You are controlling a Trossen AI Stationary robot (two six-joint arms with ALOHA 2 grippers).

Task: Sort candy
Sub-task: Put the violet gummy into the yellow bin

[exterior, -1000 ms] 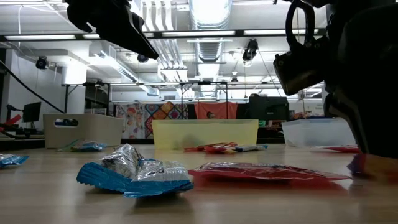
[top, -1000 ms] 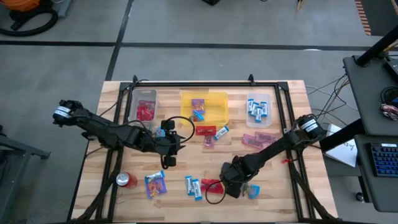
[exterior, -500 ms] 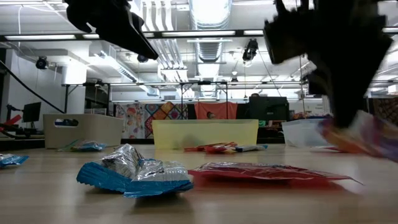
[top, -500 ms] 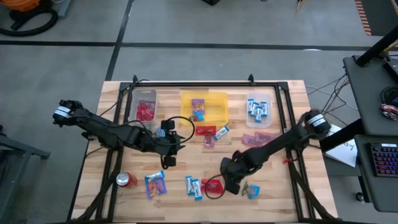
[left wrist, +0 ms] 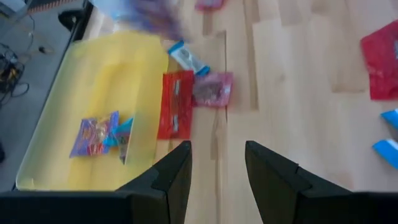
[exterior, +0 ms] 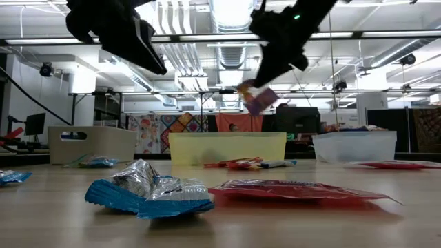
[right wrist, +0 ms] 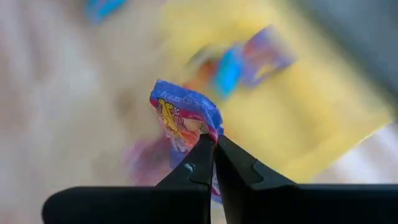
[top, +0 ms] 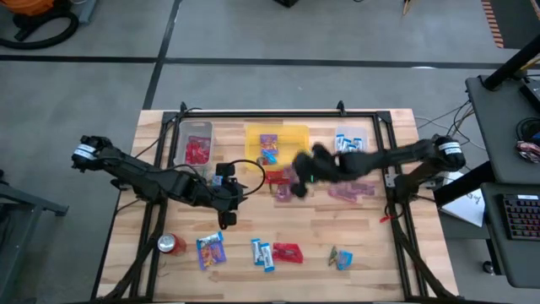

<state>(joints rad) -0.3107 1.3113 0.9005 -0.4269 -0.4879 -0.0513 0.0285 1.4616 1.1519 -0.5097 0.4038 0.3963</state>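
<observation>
Overhead, the right gripper [top: 301,171] hangs above the wooden slatted table [top: 371,262], just beside the near right corner of the shallow yellow plastic tray [top: 295,133]. Its two dark fingers [right wrist: 202,163] are pressed together on a small purple multicolour wrapped candy packet [right wrist: 184,116], which stands clear of the table surface; the low view shows the same packet [exterior: 253,99] in the air above the tray's front wall. Inside the yellow tray lies another purple multicolour packet [top: 268,147].

The left gripper [top: 225,218] hovers over the table's middle left with its fingers [left wrist: 176,171] apart and nothing between them. Ahead of it, beside the yellow tray, lie a flat red foil packet [left wrist: 175,104], a small pinkish wrapped sweet [left wrist: 212,89] touching that packet's edge, and a slim blue-and-white bar [left wrist: 185,58].

Along the far edge, a clear bin on the left [top: 180,143] contains red packets [top: 197,151], and a clear bin on the right [top: 369,139] contains blue-and-white bars [top: 351,146]. Near the front edge, unsorted, lie a purple multicolour packet [top: 210,250], two blue-and-white bars [top: 261,252], a red packet [top: 288,252] and a small blue-wrapped piece [top: 342,257]. Flat pinkish packets [top: 353,191] lie below the right bin. A red soda can [top: 170,245] rests at the front left.
</observation>
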